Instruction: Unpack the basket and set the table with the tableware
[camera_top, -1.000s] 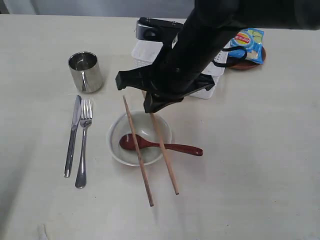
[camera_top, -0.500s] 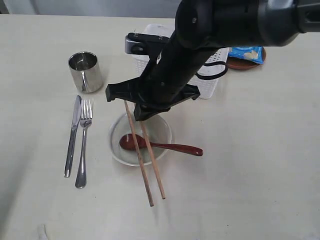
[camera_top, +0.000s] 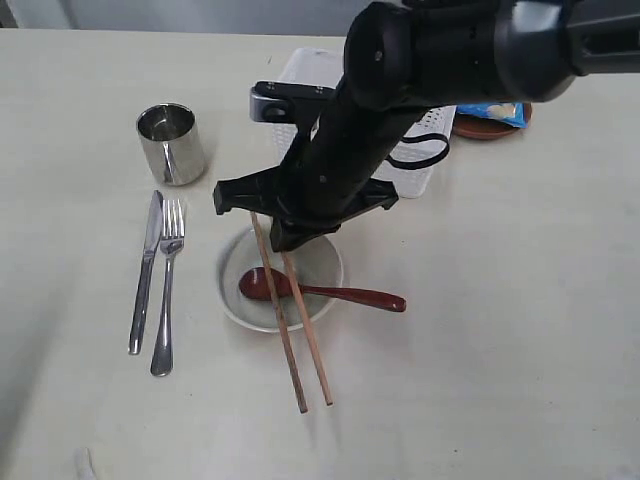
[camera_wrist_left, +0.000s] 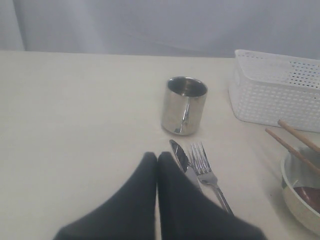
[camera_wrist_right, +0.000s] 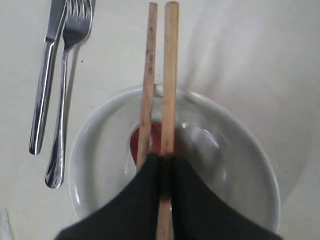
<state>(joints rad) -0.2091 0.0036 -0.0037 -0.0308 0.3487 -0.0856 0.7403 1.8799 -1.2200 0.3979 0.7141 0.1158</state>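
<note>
Nearest the table's (camera_top: 500, 350) front edge, the tips of the chopsticks (camera_top: 288, 352) are sticking out past the bowl's near rim, above the bare surface, while one stick is lying across the bowl (camera_top: 322, 268) and the other is being held over it. The right gripper (camera_wrist_right: 163, 159) is hanging over the far rim of that bowl with its jaws drawn narrow, and one stick of the pair is running between them, so it is pinching that stick; the other is lying just beside it, close and nearly parallel. I am reading this as the pair being lined up on the bowl as a rest. The spoon (camera_top: 350, 296) is sitting with its head inside the bowl and its handle sticking out over the rim toward the right edge.

Toward the left edge, the knife (camera_top: 145, 270) and fork (camera_top: 165, 300) are lying side by side, handles pointing at the front edge, as a place setting would ask. The left gripper (camera_wrist_left: 157, 156) is waiting in front of them with its fingers pressed together and carrying nothing. Beyond the cutlery the cup (camera_top: 172, 143) is standing upright.

Farther back, the basket (camera_top: 415, 172) is sitting near the far edge, mostly hidden by the arm, so I cannot tell what it is holding. At the far right corner the plate (camera_top: 488, 131) is carrying a blue chip bag (camera_top: 495, 110), so clearing and placing it is looking like the remaining work
</note>
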